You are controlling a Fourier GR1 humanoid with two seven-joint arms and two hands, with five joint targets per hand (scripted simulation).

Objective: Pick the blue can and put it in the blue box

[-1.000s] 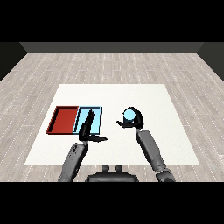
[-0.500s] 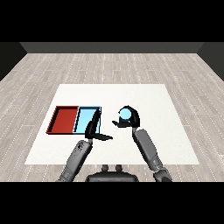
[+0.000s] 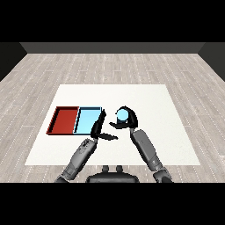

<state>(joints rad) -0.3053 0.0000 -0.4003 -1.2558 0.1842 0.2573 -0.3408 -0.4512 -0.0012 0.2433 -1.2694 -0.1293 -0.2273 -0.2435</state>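
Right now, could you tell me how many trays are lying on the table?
2. The red tray lies on the table's left part; the light blue tray sits against its right side, with the left hand at its right edge. None seems hidden.

**Even, soft light across the scene**

The scene is lit evenly and quite brightly, and no single lamp or direction of light can be made out. The white table (image 3: 145, 101) is rendered almost uniformly pale, without glare or hot spots. Hardly any cast shadow is seen on it; only a faint darkening is noticed under the left hand (image 3: 99, 128). The wooden floor (image 3: 48, 70) is shown in a soft grey tone, and the far wall (image 3: 112, 47) is kept very dark. A light sheen is seen on the blue can (image 3: 122, 116). Straight lines stay straight toward the edges, so no distortion is noticed.
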